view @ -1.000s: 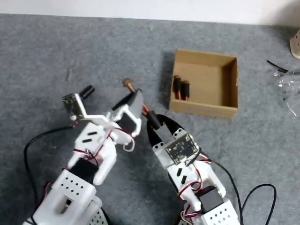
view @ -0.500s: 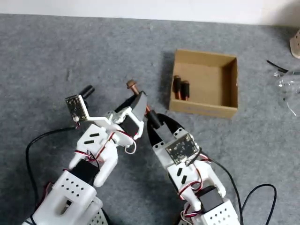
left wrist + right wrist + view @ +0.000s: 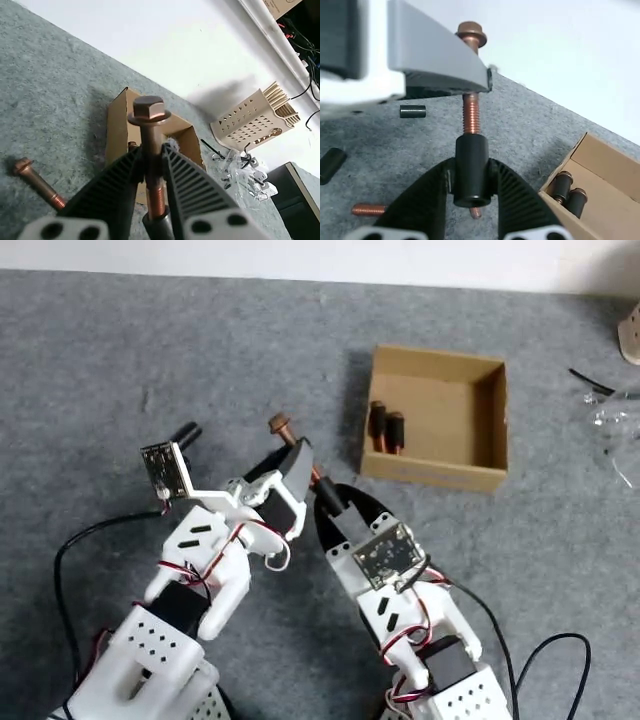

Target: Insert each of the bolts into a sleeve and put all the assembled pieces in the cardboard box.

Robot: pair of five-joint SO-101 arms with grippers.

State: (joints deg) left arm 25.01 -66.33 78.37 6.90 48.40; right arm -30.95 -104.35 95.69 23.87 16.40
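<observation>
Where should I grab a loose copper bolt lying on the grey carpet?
Probably the smooth shank of the loose copper bolt, near its flanged head, from above with jaws across it: it lies flat on the grey carpet, and this leaves its threaded tip free for a black sleeve.

One copper bolt (image 3: pixel 148 112), hex flange head: shank pinched in the left hand (image 3: pixel 151 155), threaded end entering a black sleeve (image 3: pixel 471 155) clamped in the right hand (image 3: pixel 471 185). Cardboard box (image 3: pixel 430 475), open-topped, near both hands: two assembled pieces (image 3: pixel 386 428) lying side by side against one inner wall. Two loose bolts (image 3: pixel 367 209) and two loose sleeves (image 3: pixel 413 111) lying flat on the grey tabletop (image 3: pixel 150 340), apart from one another.
</observation>
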